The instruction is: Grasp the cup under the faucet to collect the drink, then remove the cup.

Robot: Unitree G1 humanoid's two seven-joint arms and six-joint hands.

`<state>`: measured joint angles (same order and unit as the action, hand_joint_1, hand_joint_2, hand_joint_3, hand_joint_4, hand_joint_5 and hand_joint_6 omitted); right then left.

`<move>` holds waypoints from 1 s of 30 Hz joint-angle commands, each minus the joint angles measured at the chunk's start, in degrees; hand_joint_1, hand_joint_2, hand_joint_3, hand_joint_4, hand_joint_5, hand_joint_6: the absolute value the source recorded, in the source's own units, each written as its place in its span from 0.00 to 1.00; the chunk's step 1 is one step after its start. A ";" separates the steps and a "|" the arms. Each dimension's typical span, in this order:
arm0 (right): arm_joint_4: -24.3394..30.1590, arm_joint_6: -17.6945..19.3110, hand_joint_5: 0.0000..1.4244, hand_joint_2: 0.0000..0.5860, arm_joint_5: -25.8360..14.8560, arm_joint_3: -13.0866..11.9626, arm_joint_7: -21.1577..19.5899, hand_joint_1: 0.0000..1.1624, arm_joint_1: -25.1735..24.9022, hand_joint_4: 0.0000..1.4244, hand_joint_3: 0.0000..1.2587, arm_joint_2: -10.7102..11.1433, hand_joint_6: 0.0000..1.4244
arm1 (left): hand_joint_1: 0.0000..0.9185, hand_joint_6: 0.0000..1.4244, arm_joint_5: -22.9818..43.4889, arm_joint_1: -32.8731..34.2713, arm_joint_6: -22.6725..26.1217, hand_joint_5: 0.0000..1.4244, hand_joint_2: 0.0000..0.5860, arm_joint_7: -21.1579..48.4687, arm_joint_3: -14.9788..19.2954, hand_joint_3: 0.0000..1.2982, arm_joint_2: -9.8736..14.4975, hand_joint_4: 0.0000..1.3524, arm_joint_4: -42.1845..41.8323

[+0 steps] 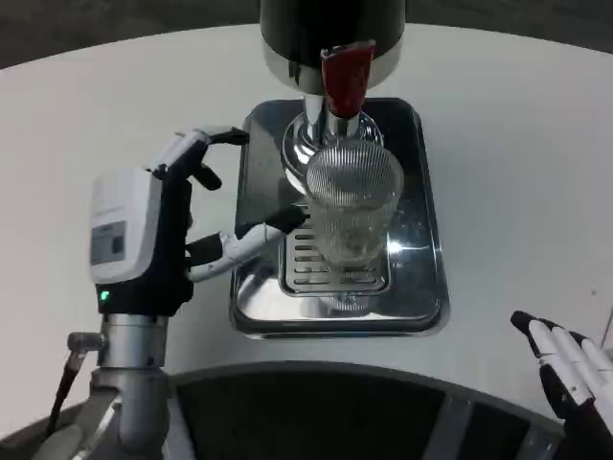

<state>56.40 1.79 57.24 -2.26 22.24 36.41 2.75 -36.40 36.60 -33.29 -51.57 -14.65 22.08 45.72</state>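
My left hand [182, 225] stands at the left edge of the drip tray [251, 316], white back toward the camera, fingers spread and holding nothing. The lower finger reaches right across the tray's rim, its black tip just beside the cup [352, 206]; I cannot tell whether tip and glass touch. The upper fingers curl over the tray's back left corner, apart from the cup.

My right hand [570, 369] rests low at the right edge of the view, well apart from the tray, fingers extended side by side, nothing in them.

Table [517, 144]: white, round-edged, carries everything.

Dispenser [330, 29]: dark body with a chrome band, standing at the back of the tray.

Drip tray: polished steel, rectangular, with a slotted grate [330, 273] at centre front.

Cup: clear ribbed glass, upright on the grate, directly under the faucet. Contents not discernible.

Faucet [345, 77]: red lever above a chrome spout, just over the cup's mouth.
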 commanded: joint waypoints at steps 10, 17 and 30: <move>-1.11 -1.15 0.00 0.61 2.49 1.84 -0.01 0.54 -1.48 0.00 0.00 0.22 0.00 | 0.03 0.41 12.03 -11.17 -11.39 0.35 0.00 20.04 8.64 0.35 7.66 0.24 -15.29; -1.64 -1.53 0.00 0.61 3.97 3.65 -0.26 0.54 -2.49 0.00 0.00 -0.28 0.00 | 0.00 0.20 20.92 -13.23 -14.89 0.22 0.00 33.05 12.46 0.26 9.30 0.14 -19.32; -1.33 -1.76 0.00 0.62 6.39 5.97 -0.57 0.53 -2.09 0.00 0.00 -1.31 0.00 | 0.00 0.03 44.78 -14.16 -9.71 0.02 0.02 66.72 13.69 0.03 12.96 0.00 -27.87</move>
<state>54.84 0.38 63.16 3.25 22.23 33.80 1.80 3.71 23.25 -45.54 9.10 -1.85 33.27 20.38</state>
